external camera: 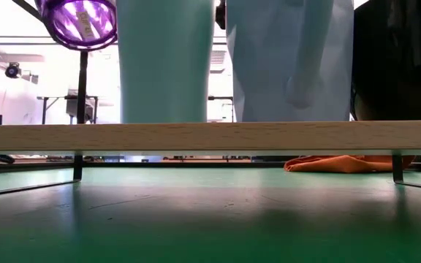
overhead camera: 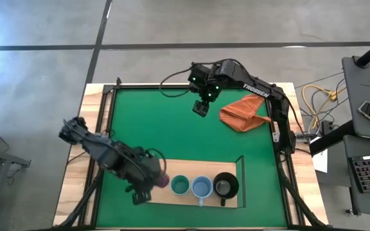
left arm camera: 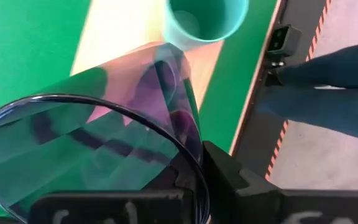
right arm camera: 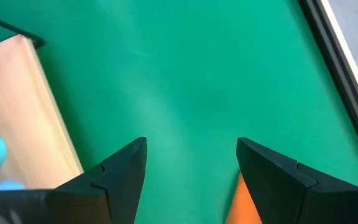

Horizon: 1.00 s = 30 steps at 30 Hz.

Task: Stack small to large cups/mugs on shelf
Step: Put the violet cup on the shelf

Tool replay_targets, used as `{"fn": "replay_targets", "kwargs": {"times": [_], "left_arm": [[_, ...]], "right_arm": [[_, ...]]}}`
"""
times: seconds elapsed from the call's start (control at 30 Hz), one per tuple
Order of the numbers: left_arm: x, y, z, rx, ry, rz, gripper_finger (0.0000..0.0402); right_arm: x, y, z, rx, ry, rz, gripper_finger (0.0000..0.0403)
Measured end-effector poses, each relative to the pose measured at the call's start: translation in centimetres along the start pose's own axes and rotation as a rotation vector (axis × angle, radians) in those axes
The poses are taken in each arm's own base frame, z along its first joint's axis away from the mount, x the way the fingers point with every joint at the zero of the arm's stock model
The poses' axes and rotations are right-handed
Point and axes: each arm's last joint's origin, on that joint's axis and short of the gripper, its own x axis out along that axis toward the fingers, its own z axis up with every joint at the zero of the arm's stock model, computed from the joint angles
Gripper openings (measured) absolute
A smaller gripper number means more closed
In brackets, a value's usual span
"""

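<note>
Left end effector (overhead camera: 148,186) clamped; right end effector (overhead camera: 200,108) spread, hovering.

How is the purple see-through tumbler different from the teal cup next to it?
The purple tumbler is transparent and dark-tinted; the teal cup is opaque and pale. The tumbler is held tilted above the shelf by the left tool; the cup stands upright on the shelf, untouched. Neither shows a handle.

Shelf (overhead camera: 191,168) is the landmark, at the mat's (overhead camera: 146,122) near edge. On it, in a row: teal cup (overhead camera: 180,185), handled mug (overhead camera: 202,187), black mug (overhead camera: 225,185). Tumbler (overhead camera: 162,181) held above the shelf's left end, beside teal cup. Cloth (overhead camera: 241,112) behind shelf, right.
</note>
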Motion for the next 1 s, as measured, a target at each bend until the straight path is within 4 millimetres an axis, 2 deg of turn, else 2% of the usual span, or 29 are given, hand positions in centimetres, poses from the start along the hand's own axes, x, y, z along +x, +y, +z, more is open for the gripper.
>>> {"fn": "replay_targets", "kwargs": {"times": [0.1, 0.27, 0.53, 0.63, 0.77, 0.9, 1.0], "left_arm": [[0.9, -1.3, 0.6, 0.002, 0.020, -0.012, 0.0000], [2.3, -2.3, 1.0, -0.011, 0.068, -0.013, 0.0000], [3.1, -2.4, 0.9, -0.009, 0.093, 0.003, 0.0000], [3.2, -2.3, 0.9, -0.010, 0.091, 0.009, 0.0000], [3.6, -2.2, 0.8, -0.011, 0.103, 0.024, 0.0000], [4.2, -2.1, 0.7, -0.012, 0.119, 0.040, 0.0000], [4.3, -2.0, 0.7, -0.012, 0.122, 0.047, 0.0000]], "right_arm": [[-0.1, 0.8, -0.2, -0.017, 0.001, 0.006, 0.0242], [0.0, 2.0, -0.7, -0.047, 0.044, 0.034, 0.0242], [0.2, 5.4, -1.2, -0.169, 0.032, 0.165, 0.0221], [0.9, 7.5, -1.0, -0.235, -0.014, 0.275, 0.0190], [2.7, 9.4, -0.6, -0.267, -0.054, 0.445, 0.0117], [5.4, 9.6, -0.4, -0.223, -0.044, 0.519, 0.0032], [7.6, 9.6, -0.4, -0.188, -0.017, 0.657, 0.0015]]}}
